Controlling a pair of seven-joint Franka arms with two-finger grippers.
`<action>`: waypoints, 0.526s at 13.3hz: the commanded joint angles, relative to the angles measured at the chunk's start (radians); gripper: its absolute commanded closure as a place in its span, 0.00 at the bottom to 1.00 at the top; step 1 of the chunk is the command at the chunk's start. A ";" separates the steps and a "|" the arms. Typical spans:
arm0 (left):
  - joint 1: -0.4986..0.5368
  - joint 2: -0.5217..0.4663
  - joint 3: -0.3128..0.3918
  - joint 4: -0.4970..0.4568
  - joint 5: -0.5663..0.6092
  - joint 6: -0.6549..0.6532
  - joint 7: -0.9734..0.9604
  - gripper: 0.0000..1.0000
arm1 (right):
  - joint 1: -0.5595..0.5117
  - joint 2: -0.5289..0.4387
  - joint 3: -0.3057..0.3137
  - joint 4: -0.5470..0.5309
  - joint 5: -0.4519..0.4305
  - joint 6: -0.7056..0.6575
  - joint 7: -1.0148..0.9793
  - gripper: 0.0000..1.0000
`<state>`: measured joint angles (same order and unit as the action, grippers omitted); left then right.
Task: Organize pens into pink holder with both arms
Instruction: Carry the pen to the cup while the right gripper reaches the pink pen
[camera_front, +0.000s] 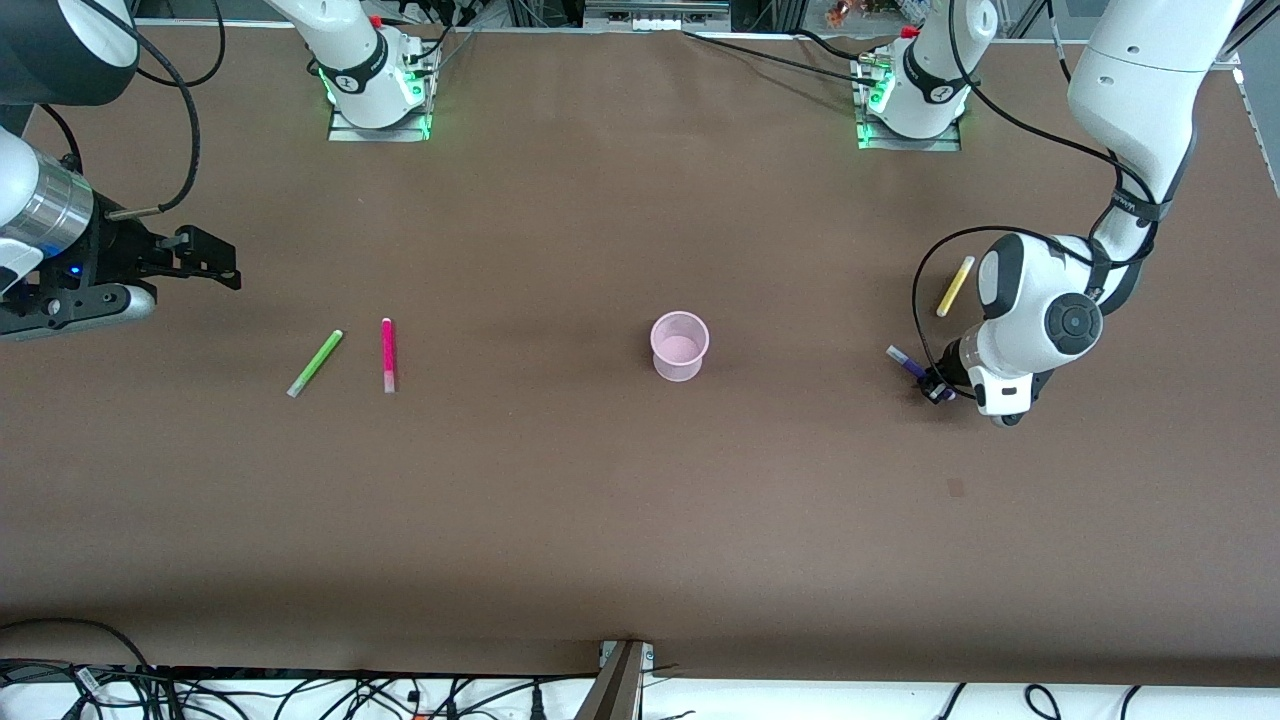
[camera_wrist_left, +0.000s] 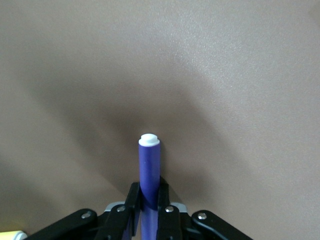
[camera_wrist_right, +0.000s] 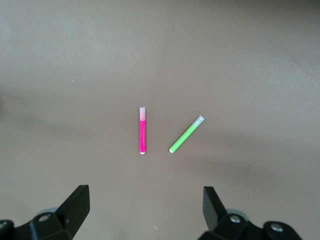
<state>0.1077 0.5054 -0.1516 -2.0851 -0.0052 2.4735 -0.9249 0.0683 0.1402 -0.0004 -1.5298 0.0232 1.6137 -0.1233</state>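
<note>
The dark purple pen (camera_front: 905, 360) lies low at the table near the left arm's end, and my left gripper (camera_front: 935, 388) is shut on it. In the left wrist view its white-capped end (camera_wrist_left: 149, 150) sticks out past the fingers (camera_wrist_left: 131, 200). The yellow pen (camera_front: 955, 286) lies just farther from the front camera. The pink holder (camera_front: 680, 345) stands upright mid-table. The lime green pen (camera_front: 316, 362) and magenta pen (camera_front: 387, 354) lie side by side toward the right arm's end. My right gripper (camera_front: 225, 265) hangs open over bare table near them, and its wrist view shows both, magenta (camera_wrist_right: 142, 131) and green (camera_wrist_right: 186, 134).
The brown table (camera_front: 560, 500) carries only the pens and the holder. Both arm bases (camera_front: 378, 80) stand along the edge farthest from the front camera. Cables (camera_front: 300, 690) lie below the table's front edge.
</note>
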 joint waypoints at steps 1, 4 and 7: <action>-0.005 -0.031 0.003 0.037 0.024 -0.020 -0.011 1.00 | 0.002 0.013 0.002 0.022 -0.008 -0.015 -0.015 0.00; -0.008 -0.117 -0.052 0.152 0.022 -0.175 -0.073 1.00 | 0.001 0.028 0.002 0.013 -0.011 -0.020 -0.071 0.00; -0.008 -0.131 -0.164 0.296 0.024 -0.306 -0.253 1.00 | -0.001 0.079 0.000 0.016 -0.012 -0.029 -0.078 0.00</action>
<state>0.1026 0.3813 -0.2549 -1.8588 -0.0046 2.2334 -1.0671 0.0687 0.1757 -0.0006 -1.5316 0.0217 1.6053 -0.1777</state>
